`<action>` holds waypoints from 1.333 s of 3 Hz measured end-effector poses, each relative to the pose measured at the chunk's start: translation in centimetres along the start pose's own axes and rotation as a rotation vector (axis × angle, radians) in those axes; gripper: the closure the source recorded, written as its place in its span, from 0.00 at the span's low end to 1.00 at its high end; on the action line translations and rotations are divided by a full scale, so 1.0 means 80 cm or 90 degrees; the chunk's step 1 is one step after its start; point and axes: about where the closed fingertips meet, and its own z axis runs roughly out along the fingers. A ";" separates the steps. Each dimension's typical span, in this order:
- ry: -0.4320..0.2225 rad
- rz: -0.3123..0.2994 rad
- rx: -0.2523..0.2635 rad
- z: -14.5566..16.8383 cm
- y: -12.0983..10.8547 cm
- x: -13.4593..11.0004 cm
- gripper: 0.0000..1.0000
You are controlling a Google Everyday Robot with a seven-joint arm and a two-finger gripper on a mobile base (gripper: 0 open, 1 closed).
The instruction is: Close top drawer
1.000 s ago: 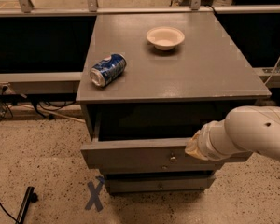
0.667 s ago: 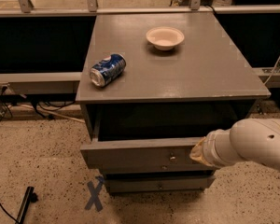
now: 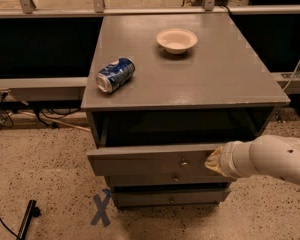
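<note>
My end effector at the right end of the open top drawer

My arm (image 3: 270,160) comes in low from the right, forearm nearly level, pale and rounded, and it covers the right end of the drawer fronts. My end effector (image 3: 212,160) sits at the right part of the top drawer's front panel, to the right of the knob (image 3: 183,162). It looks to be against the panel. It is together.

The top drawer (image 3: 140,163) stands pulled out from under the front edge of the surface (image 3: 225,79), with a dark gap open behind its panel. Two slimmer drawers lie below it: the middle drawer (image 3: 155,180) and the bottom drawer (image 3: 160,198).

On the surface a blue can (image 3: 115,75) lies on its side near the front left corner. A white bowl (image 3: 176,40) stands upright toward the back edge, well apart from the can. Neither is near the drawer's path.

On the floor by the cabinet's front left foot there is a blue tape cross (image 3: 101,210), and a black bar (image 3: 27,225) lies further left.

The can's label is too small to read
</note>
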 end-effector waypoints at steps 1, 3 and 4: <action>-0.039 -0.018 0.028 0.019 -0.031 -0.012 1.00; -0.102 -0.019 0.064 0.050 -0.084 -0.023 1.00; -0.102 -0.019 0.064 0.050 -0.082 -0.023 1.00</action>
